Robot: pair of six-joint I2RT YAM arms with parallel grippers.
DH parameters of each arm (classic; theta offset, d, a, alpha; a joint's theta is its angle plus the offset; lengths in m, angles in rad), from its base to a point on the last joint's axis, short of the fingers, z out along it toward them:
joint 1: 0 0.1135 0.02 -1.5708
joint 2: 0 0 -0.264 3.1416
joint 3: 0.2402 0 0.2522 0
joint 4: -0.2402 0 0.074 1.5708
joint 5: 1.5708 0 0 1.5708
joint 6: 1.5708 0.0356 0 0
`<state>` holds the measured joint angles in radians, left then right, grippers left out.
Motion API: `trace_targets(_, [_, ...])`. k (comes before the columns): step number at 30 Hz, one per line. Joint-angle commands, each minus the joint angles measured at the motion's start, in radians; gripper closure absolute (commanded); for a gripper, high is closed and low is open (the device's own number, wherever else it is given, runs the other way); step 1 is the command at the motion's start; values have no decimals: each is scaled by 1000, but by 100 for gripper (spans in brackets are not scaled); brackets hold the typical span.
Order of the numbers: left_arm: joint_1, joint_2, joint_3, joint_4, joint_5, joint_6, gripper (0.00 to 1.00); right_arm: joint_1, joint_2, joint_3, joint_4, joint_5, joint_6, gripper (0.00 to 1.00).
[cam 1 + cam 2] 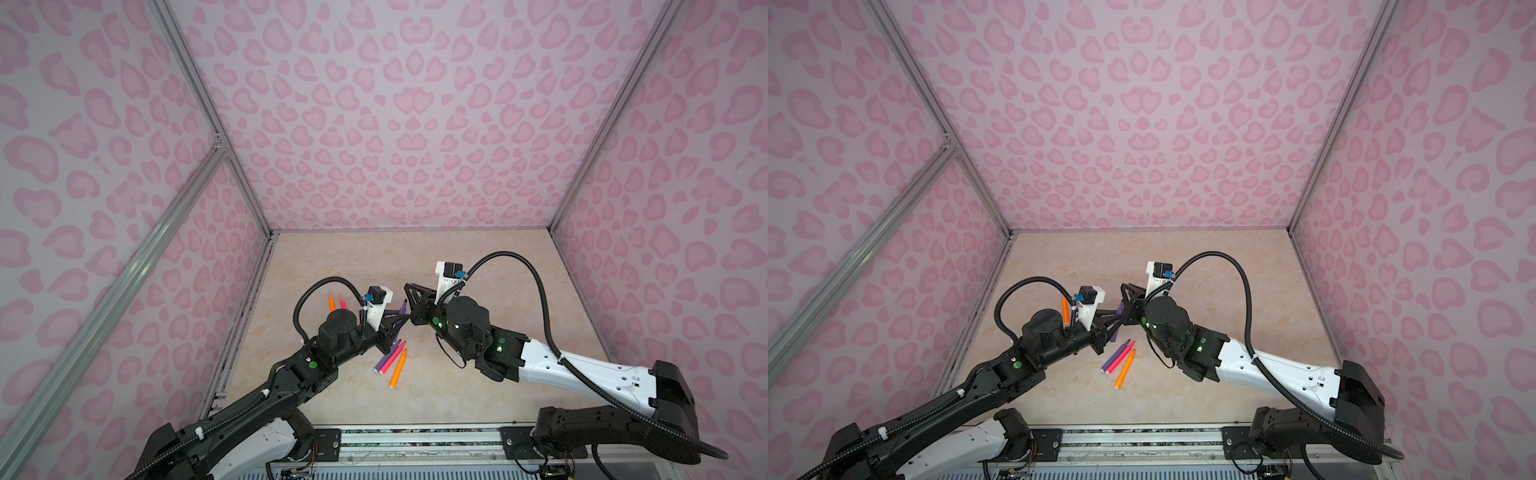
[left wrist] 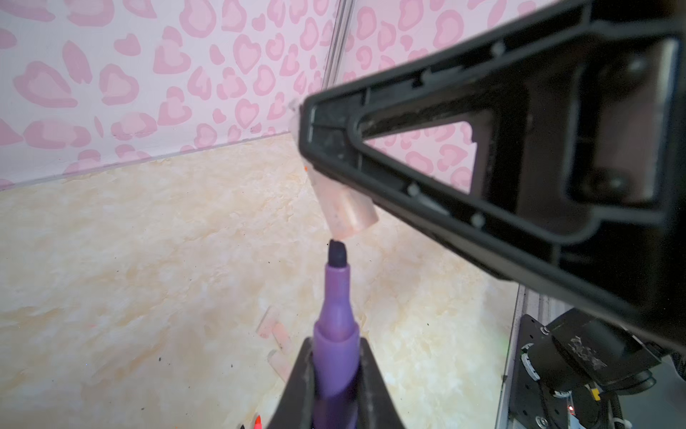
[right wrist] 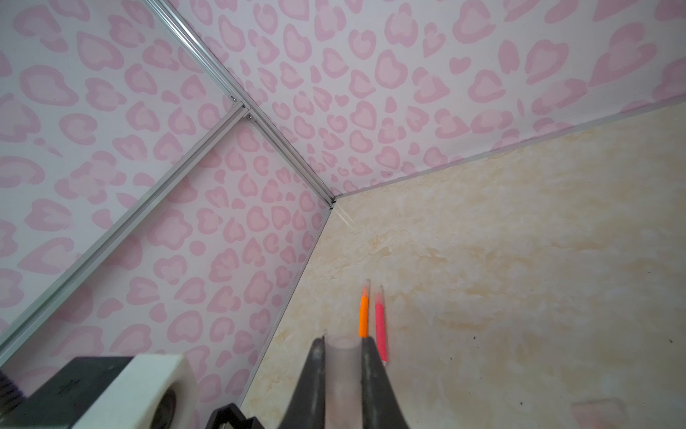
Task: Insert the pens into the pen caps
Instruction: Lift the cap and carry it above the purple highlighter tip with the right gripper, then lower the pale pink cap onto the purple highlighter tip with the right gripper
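Smooth purple pen (image 2: 336,334), chisel-tipped, just beside frosted tubular cap (image 2: 350,210)

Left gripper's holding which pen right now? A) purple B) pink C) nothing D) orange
A: in the left wrist view the left gripper is shut on a purple pen, its dark tip pointing at the pen cap held by the right gripper.

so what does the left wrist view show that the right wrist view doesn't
Only left wrist: the purple pen in the left jaws, its tip just outside the clear cap, plus loose caps on the table. Only right wrist: an orange pen and a pink pen lying side by side. Both: the clear cap clamped in the right jaws.
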<state>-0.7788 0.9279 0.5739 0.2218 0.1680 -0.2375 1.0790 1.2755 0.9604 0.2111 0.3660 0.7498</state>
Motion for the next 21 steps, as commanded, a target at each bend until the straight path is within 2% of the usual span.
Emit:
trace_targets(1, [1,-5,-2,31,-2,4,96,4,7,0,7,2,10,100])
trace_targets(21, [1,-6,-5,37,-15,-2,96,10,47,23,8,25,3,100])
